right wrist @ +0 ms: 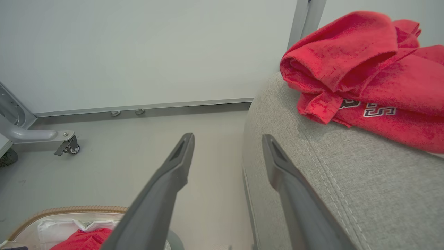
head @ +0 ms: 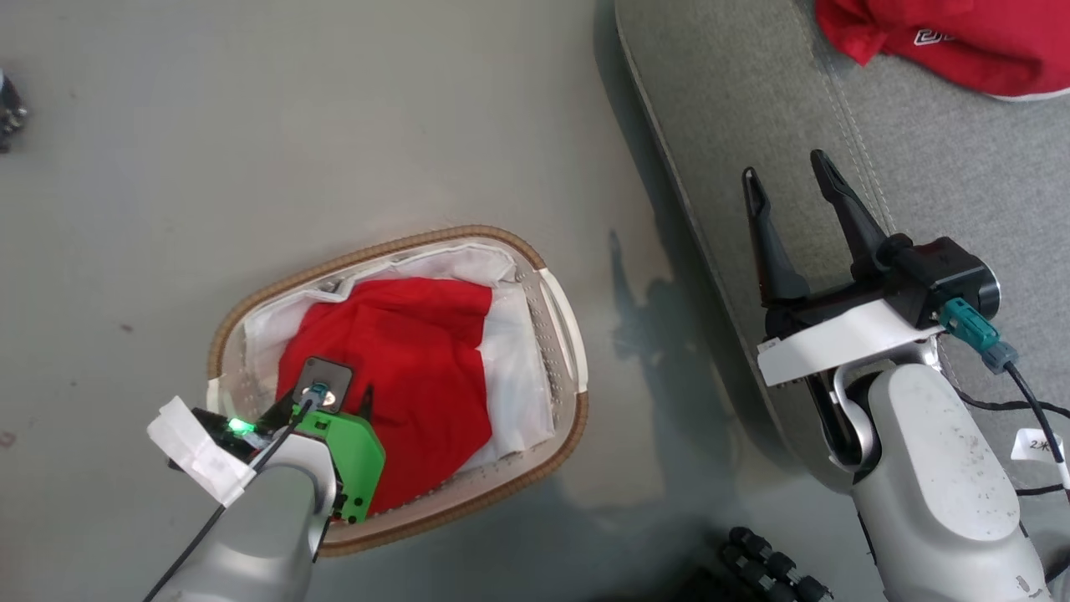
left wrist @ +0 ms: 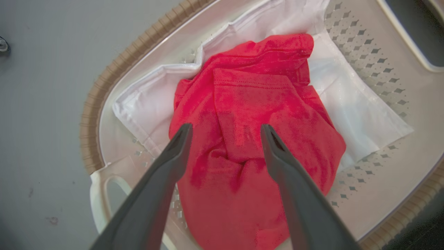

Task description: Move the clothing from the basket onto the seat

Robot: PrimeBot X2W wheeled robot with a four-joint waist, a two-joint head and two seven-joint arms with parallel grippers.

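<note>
Notably, your head view hides the near end of the basket [head: 376, 247] behind the left wrist and its green housing, so from there you get only the dark tips of the left tool [left wrist: 226, 127]. From the left wrist you see it properly: its fingers are spread wide over the basket, one on each side of a fold in the clothing [head: 401, 351], with nothing between them. Whether the tips touch the fabric is not clear. That red clothing lies crumpled in the middle of the basket on the white liner cloth [head: 510, 351], which shows around it at the far and right sides. The wrist picture's bottom edge cuts off the clothing's near end. Right of the basket, across a strip of floor [head: 251, 125], stands the seat [head: 752, 125]. The right tool [head: 784, 167] hangs above the seat's basket-side edge, fingers wide apart and empty. Farther from the basket on the seat lies a second red garment [head: 961, 42], cut off by the picture's top and right edges, its white lettering too partial to read.
</note>
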